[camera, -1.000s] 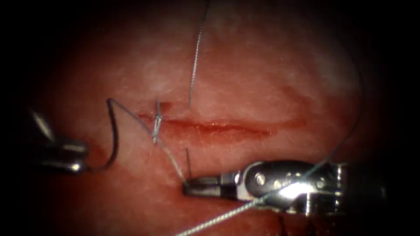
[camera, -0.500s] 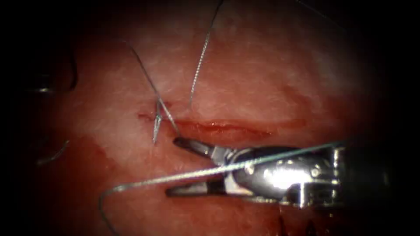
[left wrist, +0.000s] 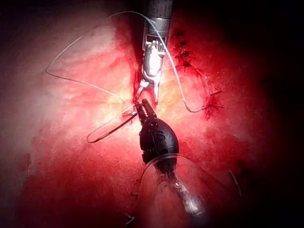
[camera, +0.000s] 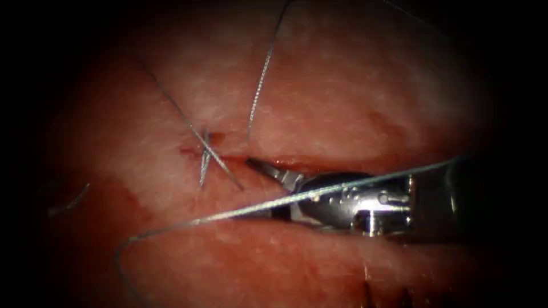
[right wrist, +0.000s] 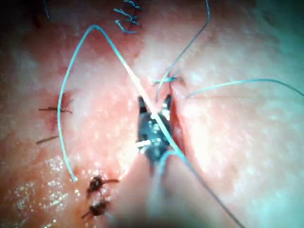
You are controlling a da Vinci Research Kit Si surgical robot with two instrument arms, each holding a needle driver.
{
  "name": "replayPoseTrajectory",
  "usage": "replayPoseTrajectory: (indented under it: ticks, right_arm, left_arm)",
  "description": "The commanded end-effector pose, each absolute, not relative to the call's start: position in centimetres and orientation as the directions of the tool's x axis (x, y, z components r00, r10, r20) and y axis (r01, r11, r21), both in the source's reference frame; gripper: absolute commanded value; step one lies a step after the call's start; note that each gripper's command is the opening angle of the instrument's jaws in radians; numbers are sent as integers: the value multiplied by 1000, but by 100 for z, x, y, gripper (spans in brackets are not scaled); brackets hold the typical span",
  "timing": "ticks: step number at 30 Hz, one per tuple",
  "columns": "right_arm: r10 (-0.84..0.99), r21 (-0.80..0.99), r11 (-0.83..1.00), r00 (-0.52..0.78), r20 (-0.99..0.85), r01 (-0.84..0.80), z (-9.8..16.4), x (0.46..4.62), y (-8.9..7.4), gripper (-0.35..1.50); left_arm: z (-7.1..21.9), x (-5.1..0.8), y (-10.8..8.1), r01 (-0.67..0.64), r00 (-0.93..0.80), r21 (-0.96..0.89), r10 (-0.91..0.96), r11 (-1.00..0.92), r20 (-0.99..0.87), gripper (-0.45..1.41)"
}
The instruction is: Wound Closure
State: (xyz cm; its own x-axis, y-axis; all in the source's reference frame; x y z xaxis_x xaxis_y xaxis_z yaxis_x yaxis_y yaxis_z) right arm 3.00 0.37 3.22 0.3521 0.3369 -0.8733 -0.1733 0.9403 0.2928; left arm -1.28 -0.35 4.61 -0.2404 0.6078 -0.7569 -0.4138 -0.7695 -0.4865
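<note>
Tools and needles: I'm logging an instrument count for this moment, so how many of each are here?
Tools: 2. The left tool is shut on the needle near one end. The right tool has open jaws and holds nothing.
Needle: 1. It seems to lie above the tissue, not in it.
Total: 3

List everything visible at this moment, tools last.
tissue: one, pink-red, under everything.
cut: one, dark red, running left to right.
stitch: one, bluish, at the cut's left end.
thread: several strands, pale, one draped across the right tool.
other stitches: several, dark, on the tissue.
dark curve: one, beside the left tool's tip; needle or thread, cannot tell.
right tool: one, silver, jaws open, holding nothing, at the cut.
left tool: one, dark; hold cannot be told.
</note>
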Motion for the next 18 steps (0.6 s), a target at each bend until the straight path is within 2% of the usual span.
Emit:
replayPoseTrajectory:
  ticks: [1, 2, 3, 4, 8, 15, 18]
  right_arm:
    - [350, 312, 936, 358, -866, -161, 332, 315, 24, 89]
    - [367, 339, 930, 362, -857, -140, 336, 319, 21, 49]
    - [369, 352, 929, 364, -855, -114, 339, 322, 18, -1]
    - [365, 352, 930, 367, -855, -104, 341, 324, 16, -35]
    - [355, 353, 933, 369, -859, -75, 342, 325, 10, -35]
    - [391, 387, 918, 366, -845, -88, 277, 293, 10, -35]
    - [430, 427, 900, 349, -833, -91, 219, 294, 0, -35]
  left_arm:
    - [465, -132, -48, -411, -240, -493, 612, -767, -753, -45]
    - [464, -133, -48, -407, -241, -490, 608, -771, -756, -45]
    - [463, -134, -49, -406, -240, -492, 609, -770, -756, -45]
    - [463, -134, -49, -404, -240, -493, 610, -770, -756, -45]
    - [463, -134, -49, -405, -239, -494, 611, -769, -755, -45]
    - [469, -147, -50, -402, -234, -495, 608, -771, -758, -45]
    - [476, -153, -53, -399, -231, -492, 604, -774, -763, -45]
